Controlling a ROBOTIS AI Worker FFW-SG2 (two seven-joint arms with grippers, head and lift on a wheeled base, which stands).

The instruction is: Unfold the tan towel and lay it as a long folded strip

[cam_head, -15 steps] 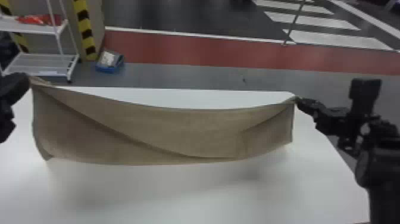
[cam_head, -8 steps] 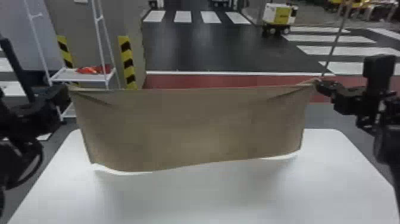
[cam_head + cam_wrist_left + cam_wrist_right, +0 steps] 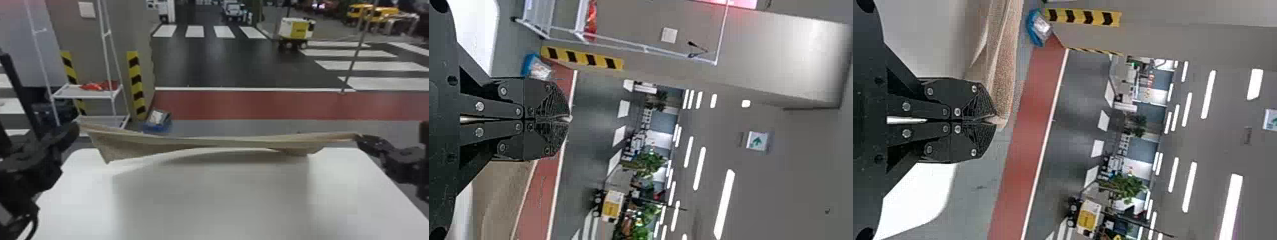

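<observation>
One tan cloth towel point(image 3: 204, 143) was held over the twelve-o'clock side of the white flat tabletop point(image 3: 210, 198), ends pinched by flat black left fingers point(image 3: 546, 102) at ten and flat black right fingers point(image 3: 970, 105) at two, seemingly for taut laying.

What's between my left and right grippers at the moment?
The tan towel spans the whole stretch from the left gripper to the right gripper, above the white table; the head view shows it.
</observation>
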